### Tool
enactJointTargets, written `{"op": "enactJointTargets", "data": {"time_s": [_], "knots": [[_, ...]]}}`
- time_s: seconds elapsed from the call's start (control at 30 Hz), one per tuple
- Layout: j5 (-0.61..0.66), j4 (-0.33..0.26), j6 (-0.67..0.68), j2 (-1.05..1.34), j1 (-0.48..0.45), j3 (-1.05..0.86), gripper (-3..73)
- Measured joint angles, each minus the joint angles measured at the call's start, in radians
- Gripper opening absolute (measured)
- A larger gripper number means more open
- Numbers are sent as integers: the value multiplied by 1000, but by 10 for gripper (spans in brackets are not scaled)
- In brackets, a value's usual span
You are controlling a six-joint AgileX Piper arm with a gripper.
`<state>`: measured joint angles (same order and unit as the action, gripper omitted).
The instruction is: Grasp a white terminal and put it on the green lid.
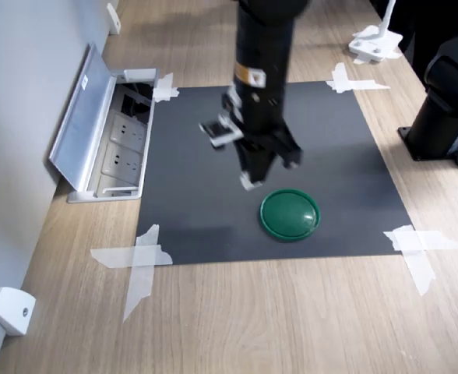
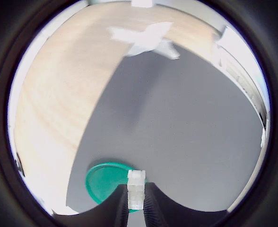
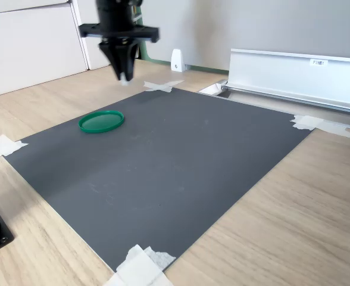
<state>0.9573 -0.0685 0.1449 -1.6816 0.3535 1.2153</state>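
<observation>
A dark mat (image 1: 213,210) (taped at its corners) lies beside an open socket box (image 1: 116,144).

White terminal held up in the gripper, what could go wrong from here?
1. The white terminal is pinched only at the tips of the gripper; it might slip out.
2. The gripper hangs above the mat beside the green lid, not over it; releasing now would likely miss.
3. Dropped from this height, the terminal could bounce off the lid.

Green lid (image 3: 101,121) lies flat on dark mat (image 3: 163,173), near second exterior view's left; gripper (image 3: 125,76) hangs above mat, apart from lid, small white bit at tip; white tape (image 3: 5,145) on mat corners; wood table (image 3: 294,220) under.
</observation>
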Motion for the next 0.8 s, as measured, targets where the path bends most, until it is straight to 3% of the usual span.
{"op": "enactJointTargets", "data": {"time_s": [0.4, 0.8], "knots": [[-53, 0, -24, 26, 37, -151, 90], [-79, 1, -21, 28, 37, -180, 90]]}}
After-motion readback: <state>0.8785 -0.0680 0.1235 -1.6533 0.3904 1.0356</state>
